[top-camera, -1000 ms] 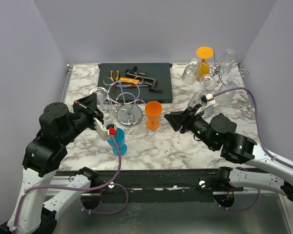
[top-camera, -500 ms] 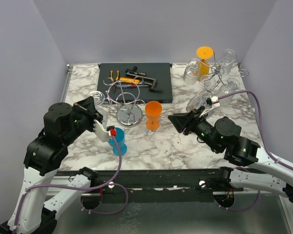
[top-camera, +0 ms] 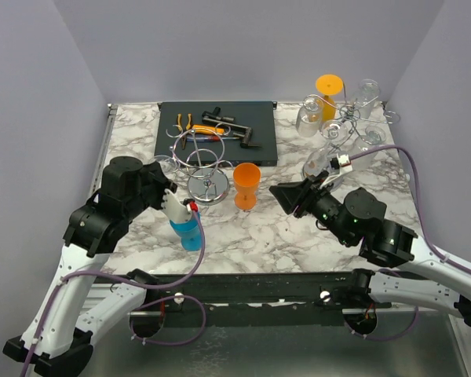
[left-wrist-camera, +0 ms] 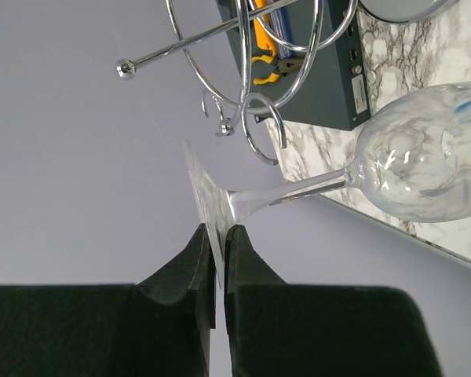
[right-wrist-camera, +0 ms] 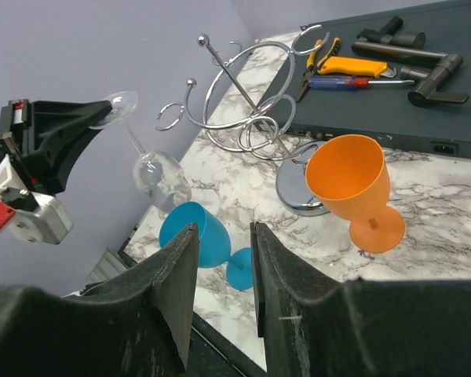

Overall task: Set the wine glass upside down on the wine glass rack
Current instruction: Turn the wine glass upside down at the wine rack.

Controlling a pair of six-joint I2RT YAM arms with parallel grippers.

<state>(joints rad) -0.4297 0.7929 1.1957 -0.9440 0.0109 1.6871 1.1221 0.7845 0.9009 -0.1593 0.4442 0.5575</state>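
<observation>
My left arm has swung in toward the middle. Its big elbow housing, which sat out wide on the left a second ago, now stands much closer to the wire glass rack [top-camera: 206, 187]. The left gripper [left-wrist-camera: 217, 243] has rolled over with that swing, carrying the clear wine glass [right-wrist-camera: 161, 181] along by its foot. It has come in over the blue goblet [top-camera: 190, 234] and hides more of the bowl than before. My right arm has slid a little to the right and toward me, drawing the right gripper [top-camera: 285, 195] a touch farther from the orange goblet [top-camera: 247, 184].
</observation>
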